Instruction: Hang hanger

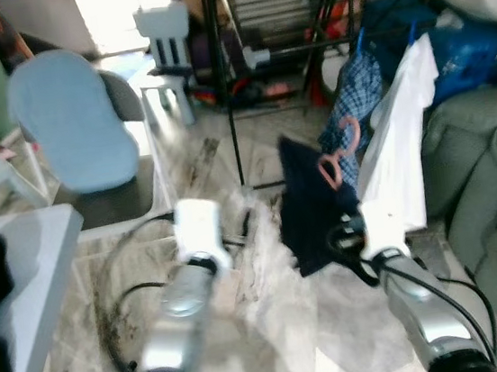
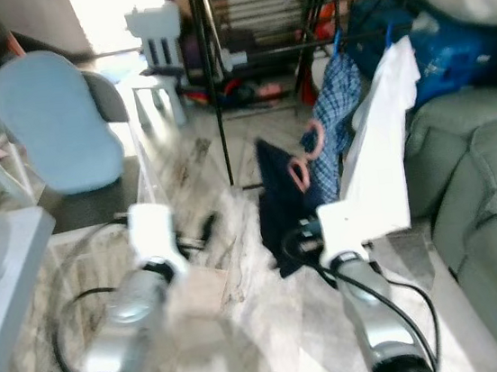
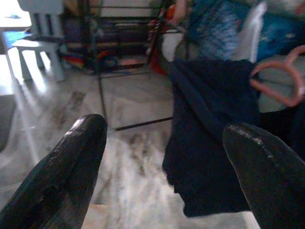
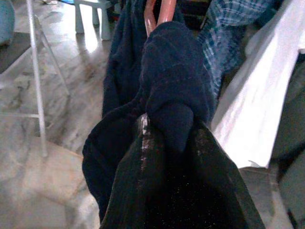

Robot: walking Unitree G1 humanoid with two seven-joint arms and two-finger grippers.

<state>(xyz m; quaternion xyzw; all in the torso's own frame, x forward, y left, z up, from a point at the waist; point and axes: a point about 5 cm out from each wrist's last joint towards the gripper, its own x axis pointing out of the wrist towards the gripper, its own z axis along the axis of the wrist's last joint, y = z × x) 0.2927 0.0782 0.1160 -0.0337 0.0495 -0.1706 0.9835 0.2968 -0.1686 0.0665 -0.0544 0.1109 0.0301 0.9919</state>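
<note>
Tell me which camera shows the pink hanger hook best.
The left eye view: the pink hanger hook stands whole above the dark garment. The left wrist view catches it at the frame edge; the right wrist view gives two stems above cloth pinched by the right gripper.

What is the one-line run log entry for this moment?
right pincer: shut on dark garment with pink hanger | left pincer: open, empty | rack: ahead

Home living rm w/ laundry: grey sofa (image 1: 495, 201), clothes rack (image 1: 221, 71), kid's chair (image 1: 166, 55), marble-look floor (image 1: 274, 319).
</note>
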